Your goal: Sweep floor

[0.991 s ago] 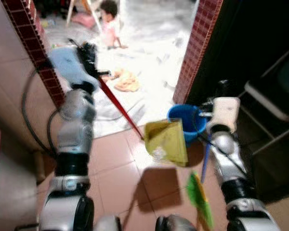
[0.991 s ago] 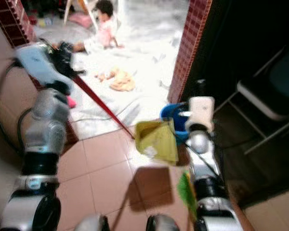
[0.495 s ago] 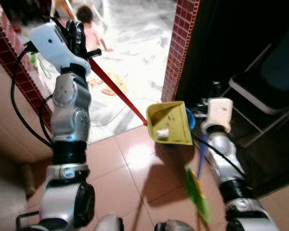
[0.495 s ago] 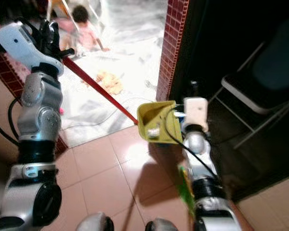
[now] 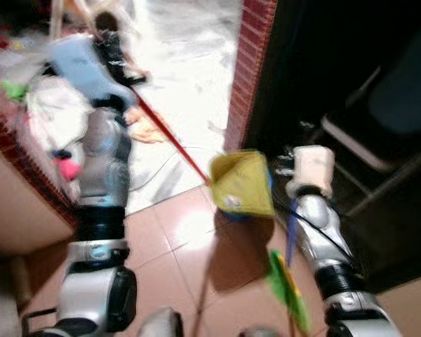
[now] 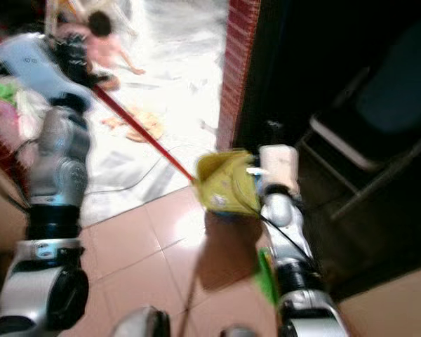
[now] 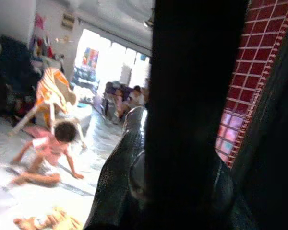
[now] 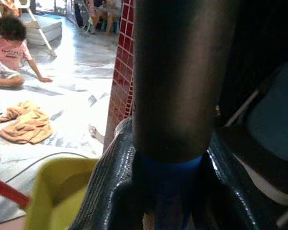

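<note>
While the tiled floor (image 5: 168, 239) ahead carries no swept pile that we can make out, we judge the sweeping largely done, and a person (image 6: 102, 38) sits on the bright floor beyond the brick pillar (image 5: 247, 70). We hold the yellow dustpan (image 5: 242, 184), lifted clear of the floor, by its red handle (image 5: 172, 137), which runs up to the left gripper (image 5: 116, 53); its fingers' spread we cannot tell. We hold the broom's blue shaft (image 8: 170, 177) clamped in the right gripper (image 8: 168, 191), green bristles (image 5: 289, 291) low beside the right arm.
</note>
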You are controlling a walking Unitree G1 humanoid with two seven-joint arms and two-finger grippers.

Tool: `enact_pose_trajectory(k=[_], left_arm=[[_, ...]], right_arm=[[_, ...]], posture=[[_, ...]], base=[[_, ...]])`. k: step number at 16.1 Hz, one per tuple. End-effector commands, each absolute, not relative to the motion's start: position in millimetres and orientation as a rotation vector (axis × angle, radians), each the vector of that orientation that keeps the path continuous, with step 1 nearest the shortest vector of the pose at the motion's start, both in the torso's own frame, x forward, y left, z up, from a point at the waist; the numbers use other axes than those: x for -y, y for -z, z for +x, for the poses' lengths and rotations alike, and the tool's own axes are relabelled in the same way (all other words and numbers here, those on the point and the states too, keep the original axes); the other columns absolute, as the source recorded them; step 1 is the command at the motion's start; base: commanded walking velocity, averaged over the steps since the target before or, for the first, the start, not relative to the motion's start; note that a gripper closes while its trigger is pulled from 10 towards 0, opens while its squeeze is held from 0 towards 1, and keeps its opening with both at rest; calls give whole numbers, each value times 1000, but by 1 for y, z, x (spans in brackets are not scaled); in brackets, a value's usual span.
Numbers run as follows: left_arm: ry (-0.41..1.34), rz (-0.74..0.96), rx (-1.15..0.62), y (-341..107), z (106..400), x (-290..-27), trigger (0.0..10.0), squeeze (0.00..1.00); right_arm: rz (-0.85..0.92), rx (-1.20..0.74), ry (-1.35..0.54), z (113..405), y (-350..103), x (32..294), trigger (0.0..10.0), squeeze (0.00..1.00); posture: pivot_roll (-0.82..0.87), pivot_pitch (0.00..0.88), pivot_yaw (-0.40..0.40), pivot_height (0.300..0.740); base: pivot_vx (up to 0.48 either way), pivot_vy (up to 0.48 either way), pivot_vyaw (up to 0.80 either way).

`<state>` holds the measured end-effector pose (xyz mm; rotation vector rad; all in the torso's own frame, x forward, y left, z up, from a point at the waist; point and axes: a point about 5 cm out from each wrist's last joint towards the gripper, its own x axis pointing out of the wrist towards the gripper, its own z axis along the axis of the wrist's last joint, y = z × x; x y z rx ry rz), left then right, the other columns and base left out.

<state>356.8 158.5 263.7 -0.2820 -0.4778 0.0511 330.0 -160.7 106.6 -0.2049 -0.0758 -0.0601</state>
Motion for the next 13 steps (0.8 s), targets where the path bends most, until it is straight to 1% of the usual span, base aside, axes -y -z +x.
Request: enact_pose_trajectory(k=[1, 2, 6, 11, 13], left_arm=[[-43, -252, 598, -287, 351, -154, 10000, 0], [-47, -241, 605, -288, 351, -154, 10000, 0], [-47, -239, 600, -286, 352, -149, 10000, 0], [-70, -174, 637, -290, 354, -147, 10000, 0], [-40, -123, 663, -287, 349, -134, 10000, 0]], right_arm=[[-199, 124, 78, 333, -118, 167, 10000, 0], [-198, 124, 76, 332, -118, 166, 10000, 0], [-196, 122, 65, 332, -117, 162, 10000, 0], [-185, 122, 55, 333, -116, 161, 10000, 0], [-180, 120, 56, 333, -116, 162, 10000, 0]], posture=[[-62, 38, 26, 740], [-62, 40, 26, 740], [-58, 36, 27, 740], [-51, 32, 28, 740], [-51, 36, 29, 740]], base=[[424, 0, 0], [424, 0, 0], [398, 267, 0], [398, 266, 0], [0, 0, 0]])
